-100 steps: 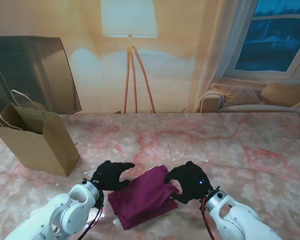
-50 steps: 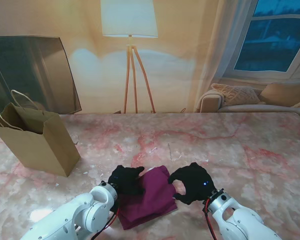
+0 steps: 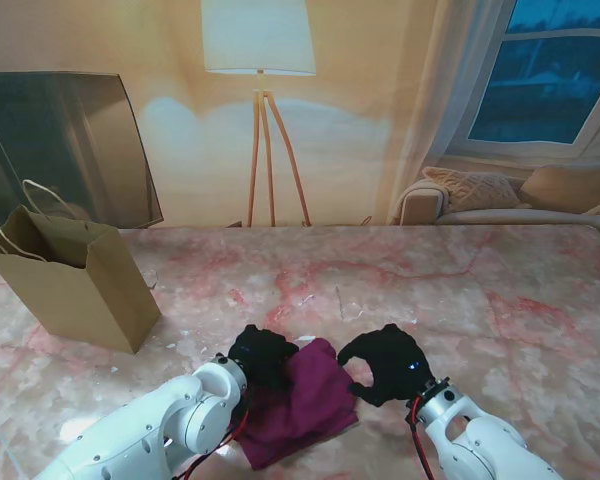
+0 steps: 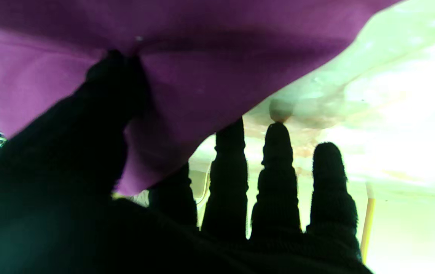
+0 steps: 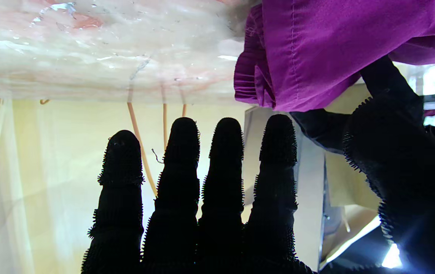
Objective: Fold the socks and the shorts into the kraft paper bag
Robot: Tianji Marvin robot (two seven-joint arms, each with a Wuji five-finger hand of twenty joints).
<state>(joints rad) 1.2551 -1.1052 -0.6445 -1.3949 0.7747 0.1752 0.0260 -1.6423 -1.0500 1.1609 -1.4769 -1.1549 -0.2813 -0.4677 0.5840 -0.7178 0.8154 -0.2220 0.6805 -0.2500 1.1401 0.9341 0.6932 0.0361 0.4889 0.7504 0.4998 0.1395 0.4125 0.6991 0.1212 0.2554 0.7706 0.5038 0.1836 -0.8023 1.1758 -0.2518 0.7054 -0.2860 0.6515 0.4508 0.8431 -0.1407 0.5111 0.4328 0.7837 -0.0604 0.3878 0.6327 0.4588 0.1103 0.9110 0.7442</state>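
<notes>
Flanking one shorts (image 3: 302,400), two robot hands.

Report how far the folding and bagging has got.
Done: the purple shorts look folded into a small stack. In hand: left hand pinches their left edge; right hand sits open beside them. Left: bagging; the kraft paper bag stands apart. No socks visible.
</notes>
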